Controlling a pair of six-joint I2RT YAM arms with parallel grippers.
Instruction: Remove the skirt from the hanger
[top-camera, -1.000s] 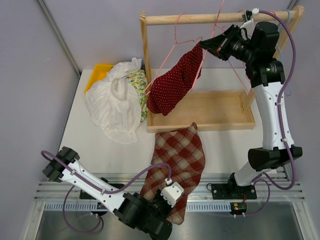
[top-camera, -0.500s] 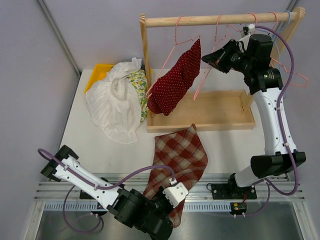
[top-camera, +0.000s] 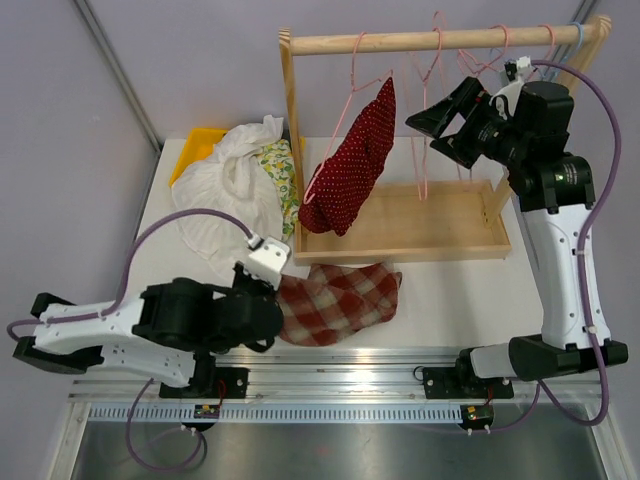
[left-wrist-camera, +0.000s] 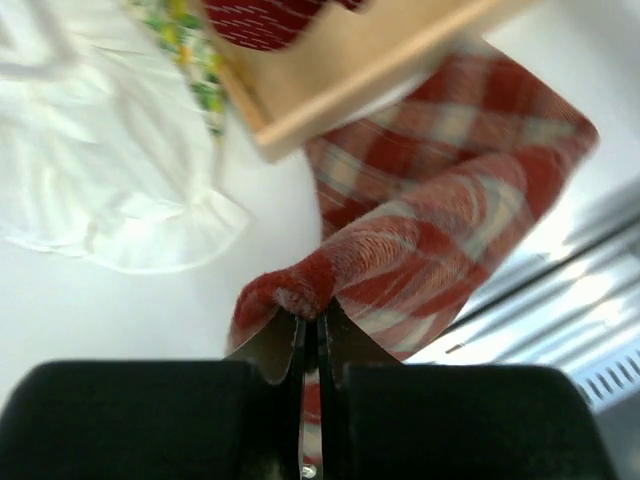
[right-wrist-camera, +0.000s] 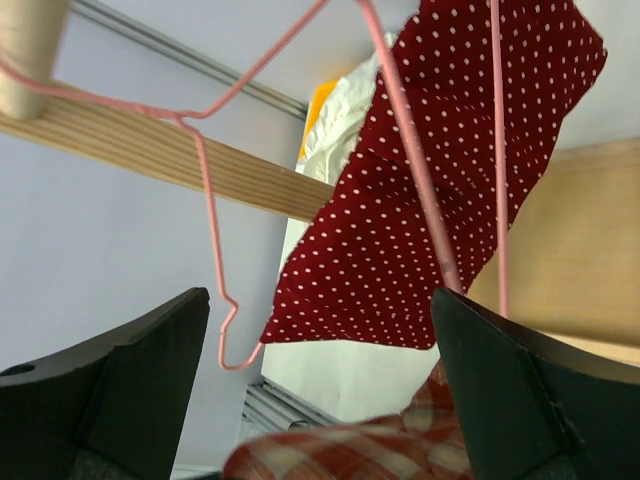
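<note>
The red-and-white plaid skirt (top-camera: 340, 300) (left-wrist-camera: 440, 240) hangs from my left gripper over the white table in front of the wooden rack, off any hanger. My left gripper (top-camera: 280, 297) (left-wrist-camera: 310, 322) is shut on a fold at its left end. A red polka-dot skirt (top-camera: 355, 165) (right-wrist-camera: 450, 200) hangs on a pink hanger (top-camera: 352, 75) from the rod (top-camera: 420, 40). An empty pink hanger (top-camera: 424, 150) (right-wrist-camera: 408, 150) hangs just left of my right gripper (top-camera: 435, 130) (right-wrist-camera: 320, 300). That gripper stands open up near the rod, holding nothing.
A heap of white and floral clothes (top-camera: 230, 205) covers a yellow bin (top-camera: 196, 145) at the back left. The rack's wooden base tray (top-camera: 440, 230) sits mid-table behind the plaid skirt. More pink hangers (top-camera: 500, 45) hang at the rod's right end.
My left arm swung from the near centre to the left, lifting the plaid skirt. My right gripper let go of the pink hanger, opened and drew back right.
</note>
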